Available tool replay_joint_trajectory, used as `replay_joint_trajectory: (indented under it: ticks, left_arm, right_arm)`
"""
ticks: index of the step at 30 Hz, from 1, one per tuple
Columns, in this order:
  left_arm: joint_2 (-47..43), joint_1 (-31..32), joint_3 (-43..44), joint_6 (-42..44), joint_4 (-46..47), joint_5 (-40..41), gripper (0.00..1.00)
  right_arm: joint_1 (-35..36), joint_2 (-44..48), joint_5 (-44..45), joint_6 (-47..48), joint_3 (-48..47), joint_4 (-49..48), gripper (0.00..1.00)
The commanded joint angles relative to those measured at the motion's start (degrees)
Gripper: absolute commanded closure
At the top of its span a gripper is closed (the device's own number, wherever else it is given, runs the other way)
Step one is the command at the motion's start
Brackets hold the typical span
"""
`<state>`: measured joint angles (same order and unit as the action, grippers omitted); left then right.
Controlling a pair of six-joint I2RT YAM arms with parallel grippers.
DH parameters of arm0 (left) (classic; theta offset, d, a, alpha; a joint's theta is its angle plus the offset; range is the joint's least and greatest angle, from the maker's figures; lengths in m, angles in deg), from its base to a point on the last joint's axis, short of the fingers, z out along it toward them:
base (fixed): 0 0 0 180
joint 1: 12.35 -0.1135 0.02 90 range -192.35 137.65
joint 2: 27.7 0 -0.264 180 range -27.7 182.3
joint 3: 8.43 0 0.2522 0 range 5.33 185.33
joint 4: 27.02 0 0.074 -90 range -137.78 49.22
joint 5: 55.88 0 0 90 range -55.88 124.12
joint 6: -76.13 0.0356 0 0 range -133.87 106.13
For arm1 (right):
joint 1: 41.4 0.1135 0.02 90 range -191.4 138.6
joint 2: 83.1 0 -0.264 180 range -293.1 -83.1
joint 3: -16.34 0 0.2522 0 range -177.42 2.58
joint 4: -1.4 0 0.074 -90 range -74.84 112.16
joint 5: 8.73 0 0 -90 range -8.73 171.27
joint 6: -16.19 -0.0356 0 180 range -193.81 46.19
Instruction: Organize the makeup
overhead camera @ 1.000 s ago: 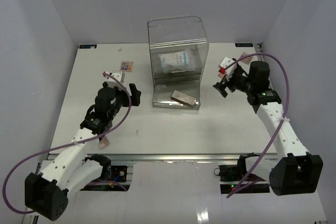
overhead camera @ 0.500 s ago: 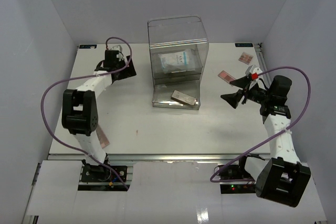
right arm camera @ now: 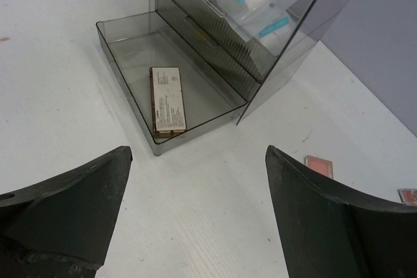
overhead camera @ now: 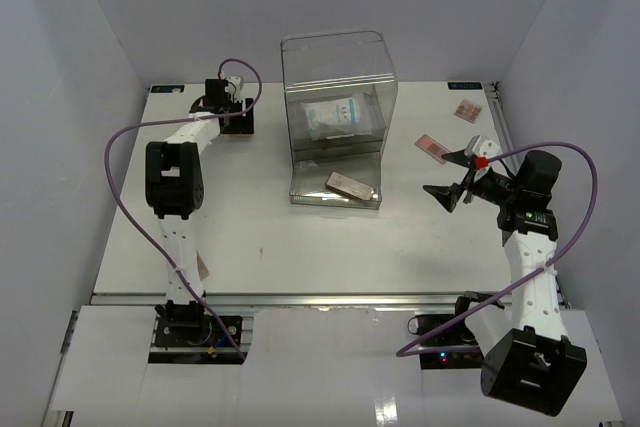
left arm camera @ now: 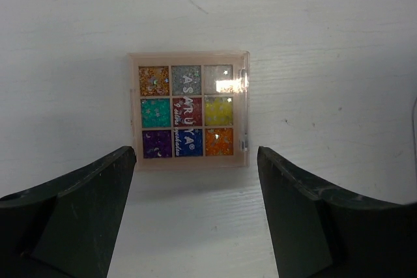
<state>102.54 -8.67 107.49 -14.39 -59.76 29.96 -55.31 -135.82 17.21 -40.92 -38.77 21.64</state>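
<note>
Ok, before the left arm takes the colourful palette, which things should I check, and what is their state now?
1. Left gripper open: ok.
2. Multicolour palette centred between its fingers: ok.
3. Opening clears the palette's width: cannot tell, it looks tight.
4. Palette flat on the table, nothing on it: ok.
5. Right gripper open, empty and apart from the drawer: ok.
6. Drawer open, with free room beside the gold compact: ok.
</note>
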Motion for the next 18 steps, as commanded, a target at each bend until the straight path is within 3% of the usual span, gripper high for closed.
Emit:
replay_joint_trajectory:
  ticks: [1,9,12,18]
  left_arm:
    - [2.4,-0.3,4.5,4.2,0.2,-3.7,0.14]
    - [4.9,-0.6,6.0,4.6,1.9,-4.9,0.13]
    - [4.6,-0.6,5.3,4.2,2.9,-5.2,0.03]
    - [3.1,-0.6,3.2,5.1,5.6,-5.1,0.02]
  right_arm:
    - [-0.2,2.1,-1.0,2.1,0.4,-0.4,0.1]
    - [0.6,1.9,-0.5,2.9,0.5,-0.6,0.1]
    - [0.9,2.0,-0.4,3.1,0.5,-0.6,0.1]
    - [1.3,1.9,-0.3,3.2,0.6,-0.5,0.1]
